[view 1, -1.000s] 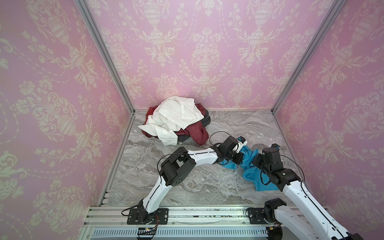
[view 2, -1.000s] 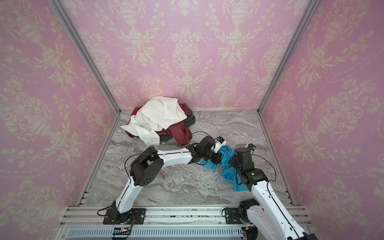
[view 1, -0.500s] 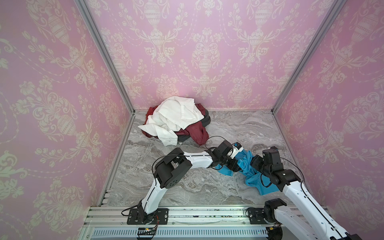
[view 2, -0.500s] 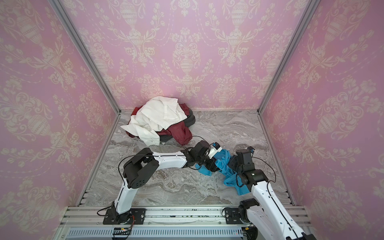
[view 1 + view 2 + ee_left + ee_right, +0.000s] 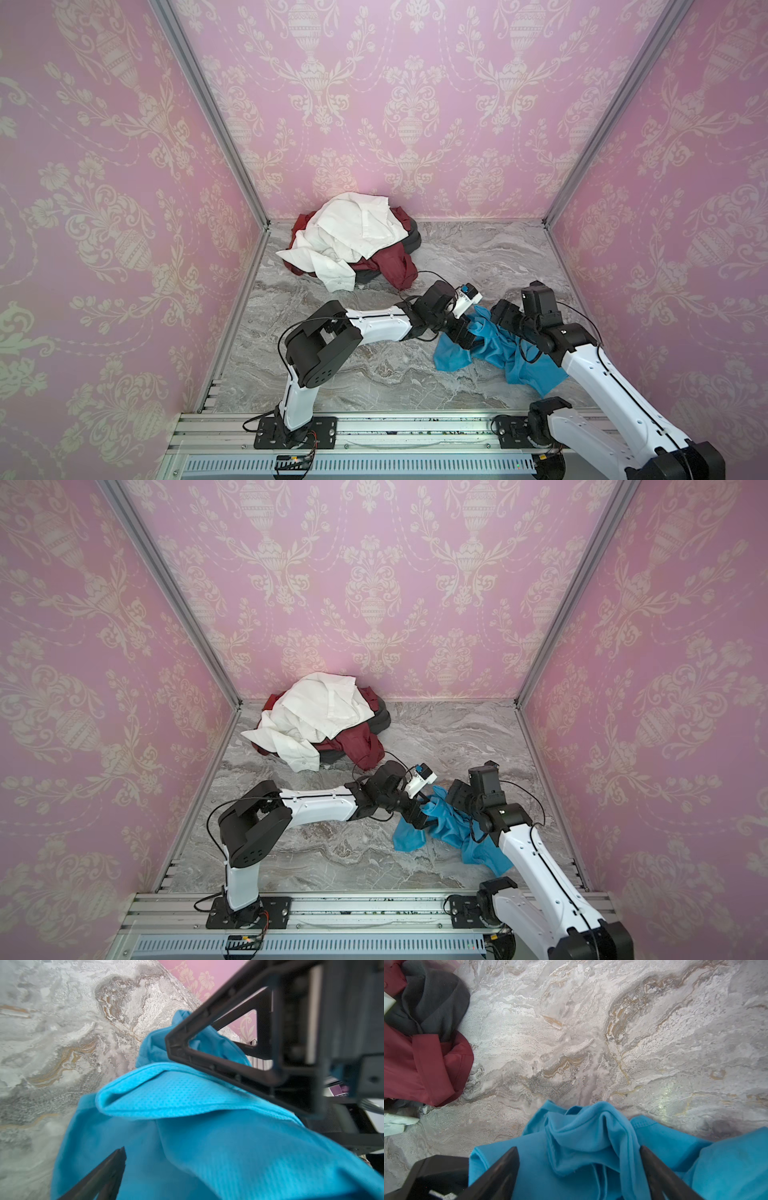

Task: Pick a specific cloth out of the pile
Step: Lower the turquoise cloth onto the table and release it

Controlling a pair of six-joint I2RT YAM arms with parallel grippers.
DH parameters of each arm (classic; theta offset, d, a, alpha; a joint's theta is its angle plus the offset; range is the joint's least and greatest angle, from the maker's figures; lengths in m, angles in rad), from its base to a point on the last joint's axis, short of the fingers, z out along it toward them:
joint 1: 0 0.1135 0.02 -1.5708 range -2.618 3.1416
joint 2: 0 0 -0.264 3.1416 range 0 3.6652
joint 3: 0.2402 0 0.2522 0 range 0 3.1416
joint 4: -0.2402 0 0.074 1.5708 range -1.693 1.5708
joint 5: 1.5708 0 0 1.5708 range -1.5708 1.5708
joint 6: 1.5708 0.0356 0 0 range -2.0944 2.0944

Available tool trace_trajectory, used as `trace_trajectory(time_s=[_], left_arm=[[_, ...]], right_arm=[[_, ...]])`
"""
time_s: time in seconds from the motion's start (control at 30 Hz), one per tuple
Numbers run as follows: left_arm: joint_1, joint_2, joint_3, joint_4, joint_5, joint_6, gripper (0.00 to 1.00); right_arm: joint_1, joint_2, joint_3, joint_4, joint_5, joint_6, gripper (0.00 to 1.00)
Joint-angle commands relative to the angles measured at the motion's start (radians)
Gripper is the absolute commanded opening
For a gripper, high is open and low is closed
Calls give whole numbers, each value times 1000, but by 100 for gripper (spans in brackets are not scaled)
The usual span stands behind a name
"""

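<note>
Well apart from pile (image 5: pixel 357 237), cloth (image 5: pixel 498 355) near right wall (image 5: pixel 685 208)

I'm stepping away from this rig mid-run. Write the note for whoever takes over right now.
Left tool: open, with its fingers on either side of a fold of the turquoise cloth, not gripping it.
Right tool: open, with bunched cloth loose between its fingers.
Where things are: the cloth lies crumpled on the marble table at the front right, apart from the pile at the back left.
Done: the cloth is out of the pile.
Left: probably only backing both arms off without snagging the fabric.
</note>
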State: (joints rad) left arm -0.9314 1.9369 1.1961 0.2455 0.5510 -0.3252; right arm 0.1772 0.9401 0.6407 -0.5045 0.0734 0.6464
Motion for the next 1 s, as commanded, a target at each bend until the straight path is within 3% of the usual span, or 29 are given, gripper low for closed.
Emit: trace_trajectory(time_s=[0.0,0.13,0.53,0.97], left_arm=[[23,-15,-25,-38,-28,44,98],[29,-8,-16,-122,-78,62,97],[29,80,229,-721,-223,131,96],[-1,-12,215,-799,-343,143,97]], right_arm=[[5,11,39,-10,-17,-34,90],[5,-15,50,-14,-16,-39,91],[7,11,114,-27,-39,-147,91],[12,-9,50,40,-88,-179,91]])
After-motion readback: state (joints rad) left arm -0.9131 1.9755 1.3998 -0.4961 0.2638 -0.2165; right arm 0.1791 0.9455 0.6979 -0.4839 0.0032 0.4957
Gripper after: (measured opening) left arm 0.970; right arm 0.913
